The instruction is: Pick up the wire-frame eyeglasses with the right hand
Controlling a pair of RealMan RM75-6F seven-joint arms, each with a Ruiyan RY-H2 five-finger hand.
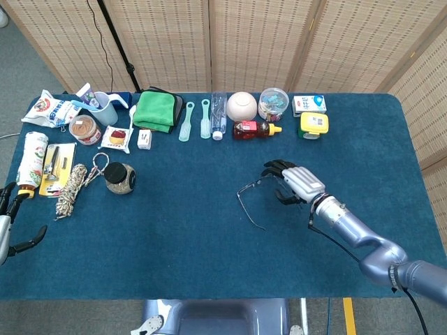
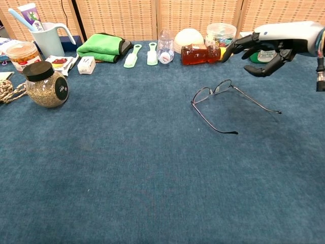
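The wire-frame eyeglasses lie unfolded on the blue table cloth, right of centre, with their temples pointing toward me. In the chest view the eyeglasses lie flat with nothing touching them. My right hand hovers just right of the lenses with its dark fingers spread and slightly curled, holding nothing. The chest view shows that right hand raised above the table, above and right of the frame. My left hand hangs at the table's left edge, fingers apart and empty.
A row of items lines the far edge: green cloth, white bowl, red bottle, yellow box. A seed jar and a coiled rope sit at the left.
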